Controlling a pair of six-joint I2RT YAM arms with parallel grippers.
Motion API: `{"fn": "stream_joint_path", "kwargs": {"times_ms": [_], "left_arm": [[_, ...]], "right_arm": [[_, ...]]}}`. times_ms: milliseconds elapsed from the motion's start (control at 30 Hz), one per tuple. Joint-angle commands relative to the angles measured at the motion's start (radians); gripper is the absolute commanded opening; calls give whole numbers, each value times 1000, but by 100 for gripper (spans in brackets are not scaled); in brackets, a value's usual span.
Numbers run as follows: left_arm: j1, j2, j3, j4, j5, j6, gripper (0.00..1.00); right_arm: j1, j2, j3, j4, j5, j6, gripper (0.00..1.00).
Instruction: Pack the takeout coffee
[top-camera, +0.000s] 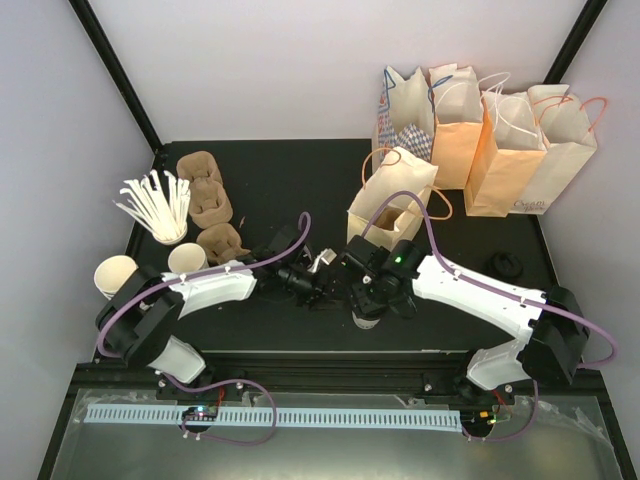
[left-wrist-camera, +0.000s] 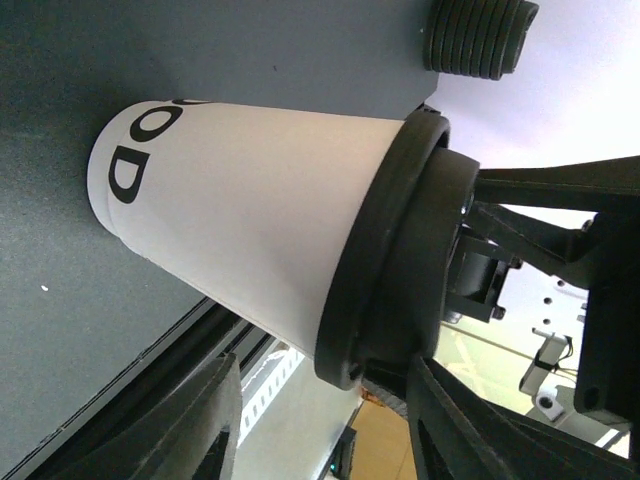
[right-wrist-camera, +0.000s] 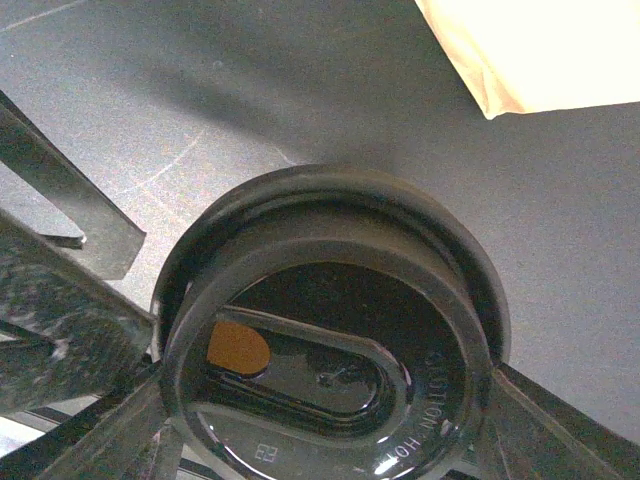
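Note:
The takeout coffee is a white paper cup (left-wrist-camera: 250, 210) with bold black lettering, standing on the black table near its front edge. A round black lid (right-wrist-camera: 330, 330) sits on its rim and also shows in the left wrist view (left-wrist-camera: 390, 250). In the top view only a bit of the cup (top-camera: 367, 320) shows under my right gripper (top-camera: 368, 300). My right gripper (right-wrist-camera: 325, 430) comes down from above, with a finger against each side of the lid. My left gripper (left-wrist-camera: 320, 395) is open just left of the cup, its fingers (left-wrist-camera: 215, 420) not touching it.
An open kraft bag (top-camera: 385, 205) stands just behind the cup, and its corner shows in the right wrist view (right-wrist-camera: 530, 50). Several more bags (top-camera: 490, 130) stand at back right. Cardboard cup carriers (top-camera: 205, 195), a cup of stirrers (top-camera: 160, 205) and two cream cups (top-camera: 115, 275) stand at left. A stack of spare black lids stands at right.

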Motion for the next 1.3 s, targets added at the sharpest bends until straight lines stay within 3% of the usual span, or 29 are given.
{"fn": "stream_joint_path", "kwargs": {"times_ms": [0, 333, 867, 1267], "left_arm": [[-17, 25, 39, -15, 19, 24, 47], [-17, 59, 34, -75, -5, 60, 39], [-20, 115, -51, -98, -30, 110, 37], [-27, 170, -52, -96, -41, 126, 36]], "right_arm": [[-4, 34, -56, -28, -67, 20, 74], [-4, 61, -64, -43, -69, -6, 72], [-3, 107, -99, -82, -66, -24, 70], [37, 102, -227, 36, -69, 39, 68]]}}
